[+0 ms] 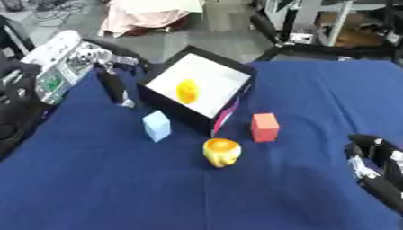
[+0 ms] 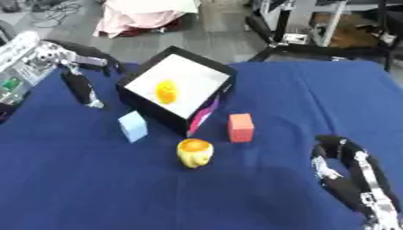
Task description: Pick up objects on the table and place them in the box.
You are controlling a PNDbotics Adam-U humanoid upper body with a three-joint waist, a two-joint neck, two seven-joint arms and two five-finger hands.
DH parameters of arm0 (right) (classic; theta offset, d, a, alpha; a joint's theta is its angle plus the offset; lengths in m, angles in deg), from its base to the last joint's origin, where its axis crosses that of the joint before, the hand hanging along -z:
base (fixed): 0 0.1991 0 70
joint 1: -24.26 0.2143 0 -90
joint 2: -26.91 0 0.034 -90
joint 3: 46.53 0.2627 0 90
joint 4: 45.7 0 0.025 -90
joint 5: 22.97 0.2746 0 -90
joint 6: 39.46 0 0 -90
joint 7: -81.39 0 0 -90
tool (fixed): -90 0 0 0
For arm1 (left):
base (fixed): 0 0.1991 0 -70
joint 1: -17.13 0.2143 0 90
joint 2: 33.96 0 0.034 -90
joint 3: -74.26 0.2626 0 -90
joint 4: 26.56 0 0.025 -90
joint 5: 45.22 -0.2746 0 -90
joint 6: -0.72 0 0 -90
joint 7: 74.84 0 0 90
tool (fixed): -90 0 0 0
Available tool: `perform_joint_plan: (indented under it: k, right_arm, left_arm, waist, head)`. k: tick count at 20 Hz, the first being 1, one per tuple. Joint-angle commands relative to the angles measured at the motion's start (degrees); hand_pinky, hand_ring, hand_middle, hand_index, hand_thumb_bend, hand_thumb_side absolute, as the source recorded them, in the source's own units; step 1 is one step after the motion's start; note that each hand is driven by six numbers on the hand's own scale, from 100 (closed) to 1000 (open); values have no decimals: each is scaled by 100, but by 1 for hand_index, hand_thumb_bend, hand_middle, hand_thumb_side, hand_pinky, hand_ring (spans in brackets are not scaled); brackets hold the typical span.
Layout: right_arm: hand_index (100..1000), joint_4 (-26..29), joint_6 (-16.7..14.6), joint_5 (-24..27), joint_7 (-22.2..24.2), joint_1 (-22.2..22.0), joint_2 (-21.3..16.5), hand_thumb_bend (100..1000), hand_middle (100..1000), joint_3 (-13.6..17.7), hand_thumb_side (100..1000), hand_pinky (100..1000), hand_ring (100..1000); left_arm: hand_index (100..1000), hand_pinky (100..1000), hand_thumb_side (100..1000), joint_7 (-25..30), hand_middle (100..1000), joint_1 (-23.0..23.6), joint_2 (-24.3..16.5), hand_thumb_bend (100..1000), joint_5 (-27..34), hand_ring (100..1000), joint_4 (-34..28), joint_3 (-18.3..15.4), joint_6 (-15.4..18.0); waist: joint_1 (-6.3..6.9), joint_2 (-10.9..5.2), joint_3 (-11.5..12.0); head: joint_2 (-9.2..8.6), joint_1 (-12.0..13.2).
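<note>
My left hand [image 2: 78,87] hung just left of the box [image 2: 178,85], fingers straight and holding nothing, placed, I judged, for another pick; my right hand [image 2: 340,161] idled well right of it, fingers loosely curled, holding nothing. One yellow piece [image 2: 166,91] lay inside the box, while the pale blue block [image 2: 133,126], yellow cup-like thing [image 2: 194,152] and red block [image 2: 240,127] waited on the bench [image 2: 315,90] just before it.

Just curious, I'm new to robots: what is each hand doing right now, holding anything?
Left hand: open, fingers pointing down beside the box, holding nothing.
Right hand: fingers curled, holding nothing.
</note>
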Motion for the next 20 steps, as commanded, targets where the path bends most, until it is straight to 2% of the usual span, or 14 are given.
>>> perform_joint_plan:
  k: [1, 4, 11, 15, 20]
  right_arm:
    - [730, 52, -14, -7, -14, 53, -119, 100, 574, 24, 435, 727, 648]
    - [730, 53, -14, -3, -11, 54, -113, 100, 574, 22, 435, 727, 648]
    - [730, 55, -15, 2, -7, 54, -104, 100, 574, 22, 434, 727, 648]
    - [730, 54, -14, 5, -6, 55, -100, 100, 574, 22, 434, 727, 648]
    - [730, 53, -14, 6, -3, 57, -98, 100, 573, 19, 434, 727, 648]
  left_arm:
    - [1000, 904, 249, 24, 917, -69, 105, 433, -199, 870, 187, 131, 59]
    - [1000, 897, 246, 24, 909, -60, 278, 396, -462, 862, 394, 107, 71]
    - [990, 882, 244, 24, 888, -79, 578, 342, -803, 842, 672, -84, -139]
    - [983, 875, 239, 24, 876, -53, 683, 335, -762, 833, 755, -100, -206]
    - [976, 868, 235, 24, 864, -32, 770, 316, -636, 823, 908, -10, -126]
  waist:
    - [33, -119, -13]
    - [28, -120, -13]
    - [13, -128, -9]
    - [9, -126, -14]
    - [10, -120, -22]
  head:
    - [-11, -19]
    - [-11, -29]
    - [-11, -42]
    - [-11, -42]
    - [-11, -36]
